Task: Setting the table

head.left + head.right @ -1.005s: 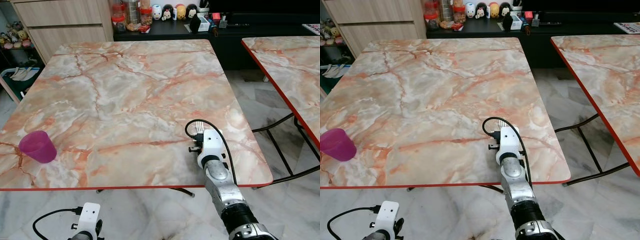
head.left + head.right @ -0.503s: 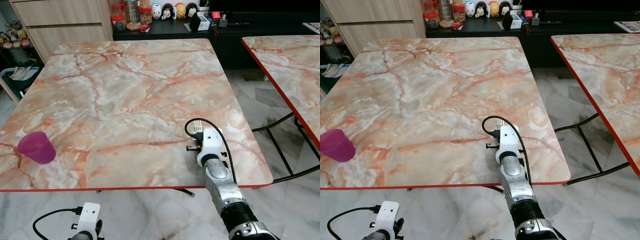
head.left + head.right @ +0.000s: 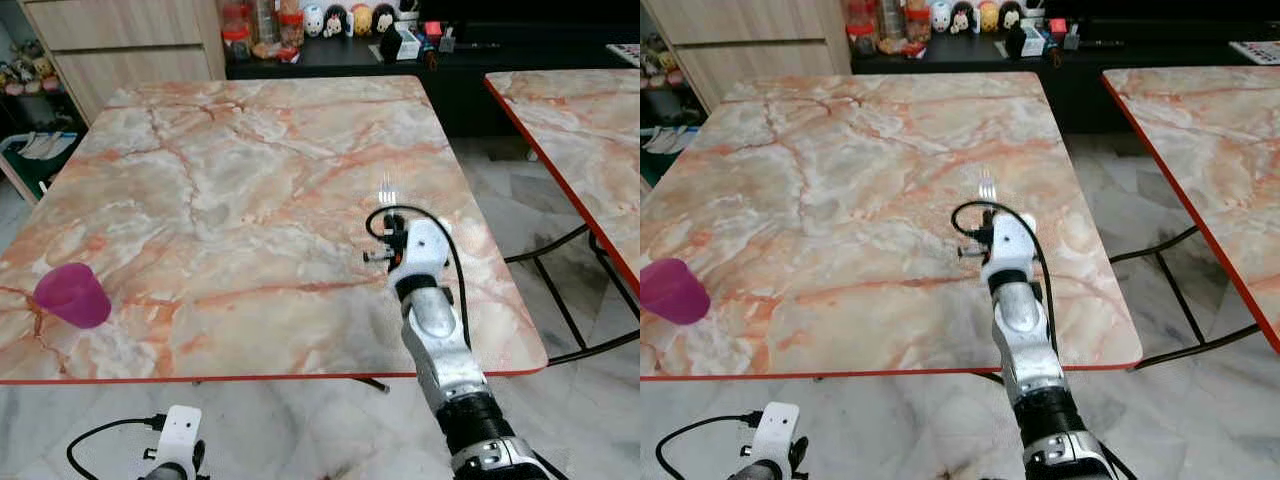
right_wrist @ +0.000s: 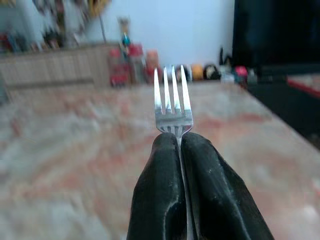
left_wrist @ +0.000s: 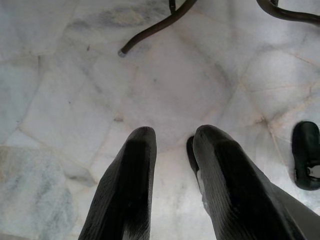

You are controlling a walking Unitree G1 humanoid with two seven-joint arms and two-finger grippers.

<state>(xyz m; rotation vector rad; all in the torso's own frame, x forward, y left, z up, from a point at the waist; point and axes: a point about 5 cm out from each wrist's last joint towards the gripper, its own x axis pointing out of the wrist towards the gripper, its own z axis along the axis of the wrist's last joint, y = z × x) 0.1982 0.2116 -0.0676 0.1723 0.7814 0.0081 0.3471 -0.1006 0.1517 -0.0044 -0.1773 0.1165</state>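
So the right gripper (image 4: 180, 145) has its 2 black fingers pinched tight on a shiny silver metal fork (image 4: 172, 102), tines pointing out ahead over the pink-veined marble table with the red edge (image 3: 250, 180), probably to lay it flat. Wrist view shows the grip; head view adds a purple plastic cup (image 3: 72, 294) far left.

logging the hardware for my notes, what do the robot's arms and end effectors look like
The right arm is silver metal in rounded segments with a black collar near its base, ending in a white wrist block with a looping black cable. Its end effector has two long, glossy black fingers. The left end effector has the same black tapered fingers, and its white wrist block carries a black cable.
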